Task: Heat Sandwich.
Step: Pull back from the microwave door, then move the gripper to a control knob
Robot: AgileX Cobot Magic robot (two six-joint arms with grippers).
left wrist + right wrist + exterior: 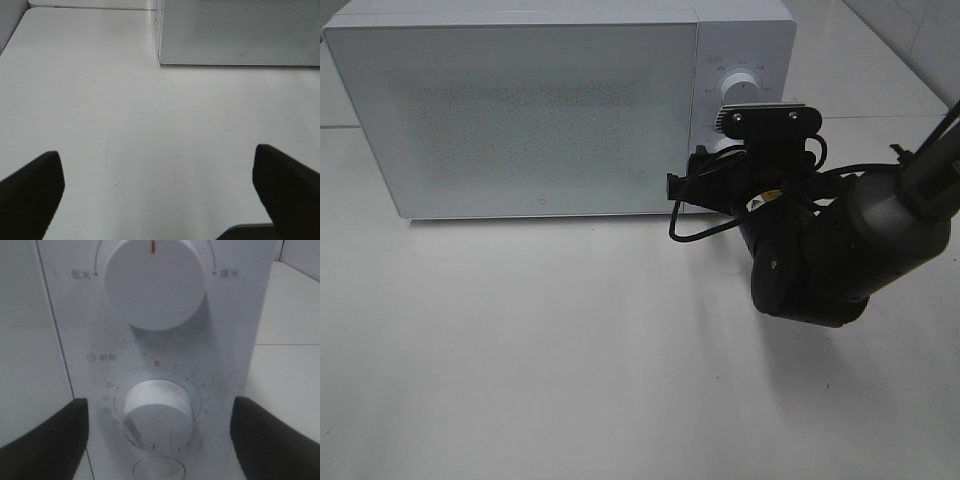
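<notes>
Microwave [520, 110] sits at far side of bench [520, 360], door [510, 105] closed, frosted front, nothing readable through it.

Sandwich: not seen in any view; cannot tell where it is.

R arm [820, 255] reaches in from right, wrist cam pressed close to control panel [745, 60] at microwave's right end. In the high view the camera mount hides the pincer tips.

Right pincer [160, 410]: released, jaws wide. Black fingers [45, 440] stand either side of timer knob [157, 412], clear gap to the knob on both sides, no contact seen. Grey pointer on timer knob lies approx. by the "20" mark, scale smudged so reading not certain. Power knob [155, 282] is just above it on the panel, red line midway btw. its two labels. Rim of a round button [159, 470] shows on the timer knob's other side.

Left pincer [157, 152]: released, jaws fully apart, grasping nothing, over bare bench near microwave's front left corner. L arm not in the high view.
</notes>
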